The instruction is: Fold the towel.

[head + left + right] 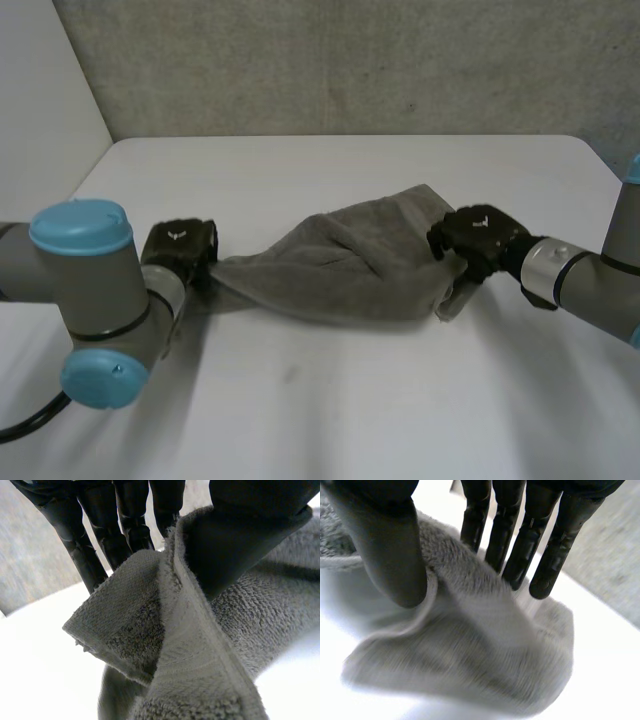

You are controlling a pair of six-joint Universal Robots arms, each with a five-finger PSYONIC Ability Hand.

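Fold isn't done: towel [340,265] is bunched and stretched between the 2 hands, with no clean flat fold visible. At its left end the left hand [180,250] pinches a corner, thumb clamping the edge against straight fingers [125,525]. At its right end the right hand [478,238] pinches the same way, with a flap hanging below it. The towel's middle sags onto the table [330,400] between them. Remaining, my guess: bring 1 end over the other, lay flat, release.
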